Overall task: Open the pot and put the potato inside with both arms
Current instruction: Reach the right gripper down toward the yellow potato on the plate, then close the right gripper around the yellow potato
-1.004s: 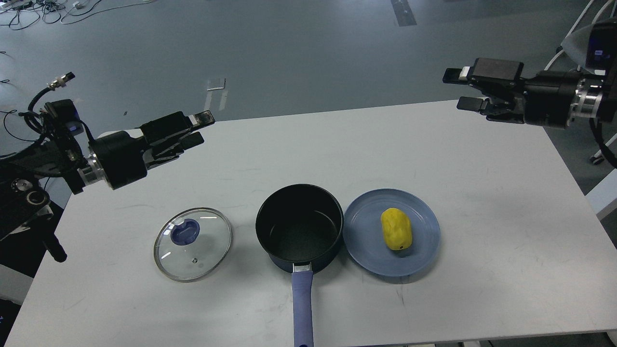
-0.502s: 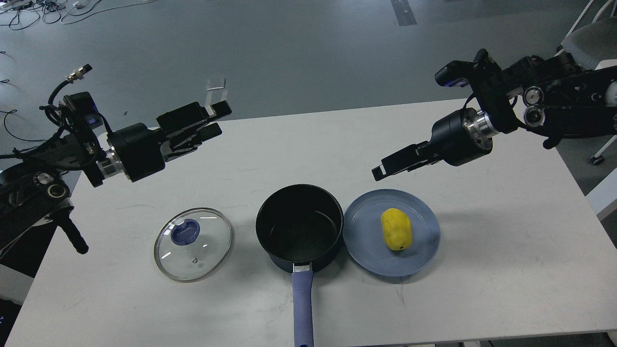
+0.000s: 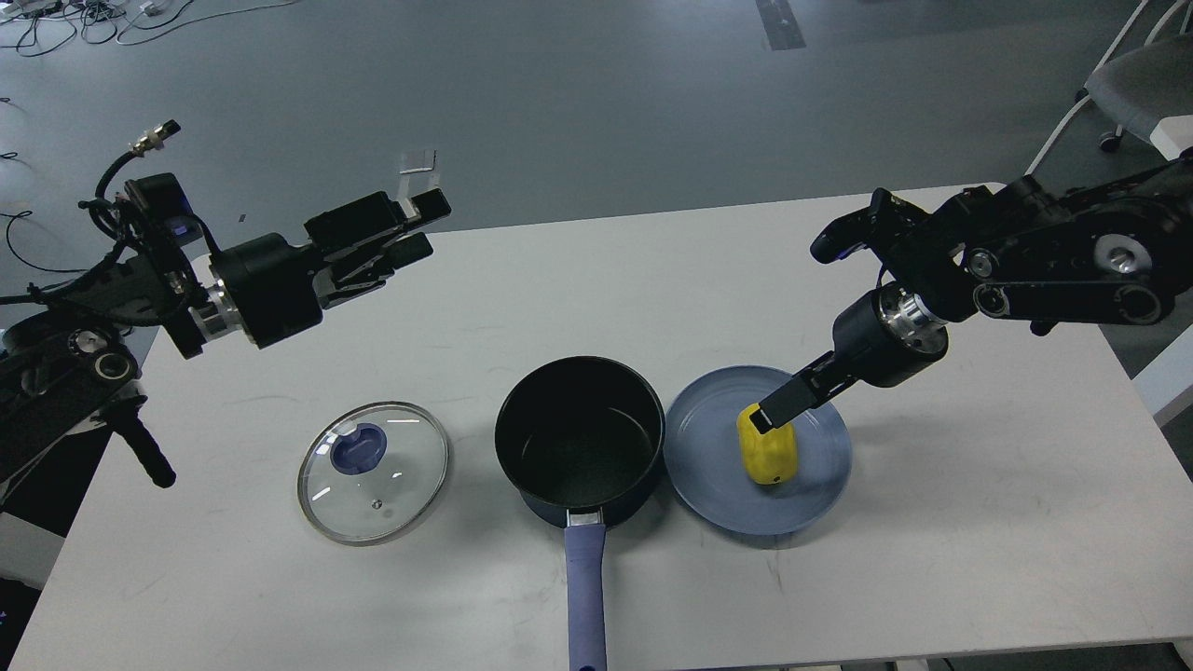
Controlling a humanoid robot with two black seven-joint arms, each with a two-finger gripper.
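The dark navy pot (image 3: 578, 438) stands open and empty at the table's front middle, its blue-purple handle (image 3: 584, 596) pointing toward me. Its glass lid (image 3: 373, 471) lies flat on the table to the left. The yellow potato (image 3: 770, 452) lies on a flat blue plate (image 3: 811, 489) just right of the pot. My right gripper (image 3: 766, 417) reaches down to the potato's far end, not yet touching it; the fingers are seen edge-on and cannot be told apart. My left gripper (image 3: 421, 226) is open and empty, held high over the table's back left, well away from the lid.
The white table (image 3: 979, 522) ends close in front of the pot handle. The plate touches the pot's right side. A chair (image 3: 1132, 79) stands off the table's far right corner. Cables (image 3: 84, 19) lie on the floor at far left.
My right arm has swung from high at the far right down and left to the potato on the plate. My left arm moved slightly right and up. Pot, lid and potato have not moved.
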